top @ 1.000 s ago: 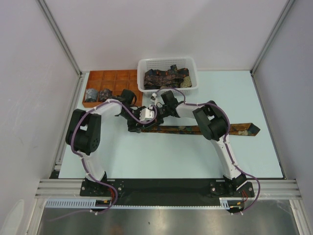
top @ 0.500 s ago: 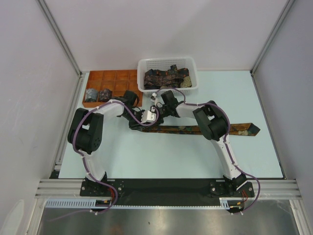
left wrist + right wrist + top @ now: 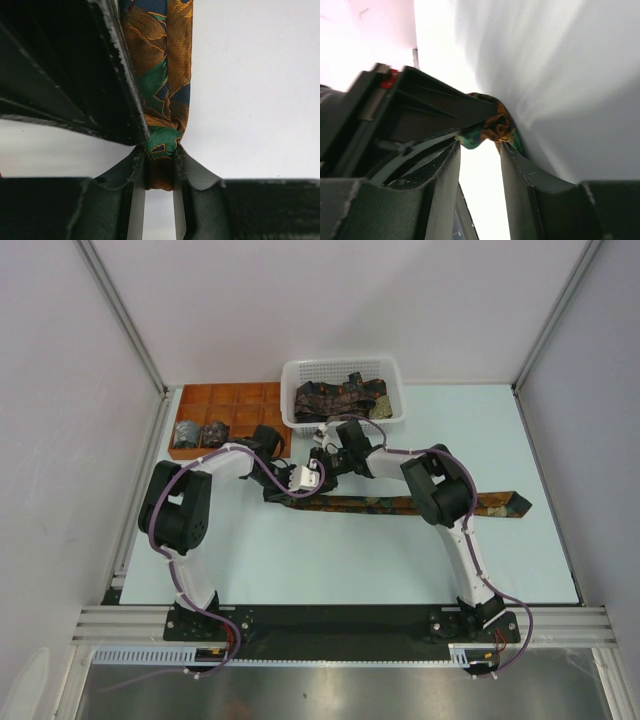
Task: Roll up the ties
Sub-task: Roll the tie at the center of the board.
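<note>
We note the left pincer [image 3: 159, 169] nipped narrow on the folded end of the tie [image 3: 161, 75]. The right pincer [image 3: 480, 145] stands partly open, seemingly gripping nothing, with bunched fabric just past its tips. The tie's length lies flat across the surface [image 3: 300, 560], running rightward.

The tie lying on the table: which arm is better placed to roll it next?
Probably left: the left jaws pinch the tie at its end from both sides, while the right jaws stand apart, fabric loose at their tips.
</note>
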Available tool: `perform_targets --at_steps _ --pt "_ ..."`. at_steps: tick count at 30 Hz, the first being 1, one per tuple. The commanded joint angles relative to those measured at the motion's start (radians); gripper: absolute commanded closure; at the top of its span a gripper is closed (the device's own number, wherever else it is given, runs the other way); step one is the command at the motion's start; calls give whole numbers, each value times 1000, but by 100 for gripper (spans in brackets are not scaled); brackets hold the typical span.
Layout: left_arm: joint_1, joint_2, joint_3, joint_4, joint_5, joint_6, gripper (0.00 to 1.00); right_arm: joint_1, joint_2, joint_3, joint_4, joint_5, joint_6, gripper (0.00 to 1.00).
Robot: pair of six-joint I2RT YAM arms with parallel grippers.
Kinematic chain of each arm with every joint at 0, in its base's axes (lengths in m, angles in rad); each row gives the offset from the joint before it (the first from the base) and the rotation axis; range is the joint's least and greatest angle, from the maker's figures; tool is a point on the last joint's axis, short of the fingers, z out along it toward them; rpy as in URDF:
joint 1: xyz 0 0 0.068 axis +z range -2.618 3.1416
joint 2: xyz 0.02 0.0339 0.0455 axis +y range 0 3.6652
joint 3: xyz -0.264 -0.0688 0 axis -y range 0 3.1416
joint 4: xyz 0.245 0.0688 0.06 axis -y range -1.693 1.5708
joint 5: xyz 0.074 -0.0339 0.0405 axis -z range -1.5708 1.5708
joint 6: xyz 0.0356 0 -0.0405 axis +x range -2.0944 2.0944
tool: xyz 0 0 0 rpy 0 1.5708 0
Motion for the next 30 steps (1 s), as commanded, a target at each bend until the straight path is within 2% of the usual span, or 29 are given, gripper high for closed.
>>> perform_targets --at_steps 1,19,23,26,30 --pt "-6 -2 -9 -4 -5 -10 73 -3 -84 -5 76 -48 34 57" --pt "-6 0 -5 7 5 -50 71 34 2 69 -10 -21 -16 57" --pt "-6 1 -3 13 5 -71 71 33 7 28 58 -25 55 60" --pt "-6 -6 -20 19 10 -81 71 14 -22 -48 209 -5 124 60" --pt "-6 -19 -41 44 4 -93 71 2 -58 -89 253 9 153 60"
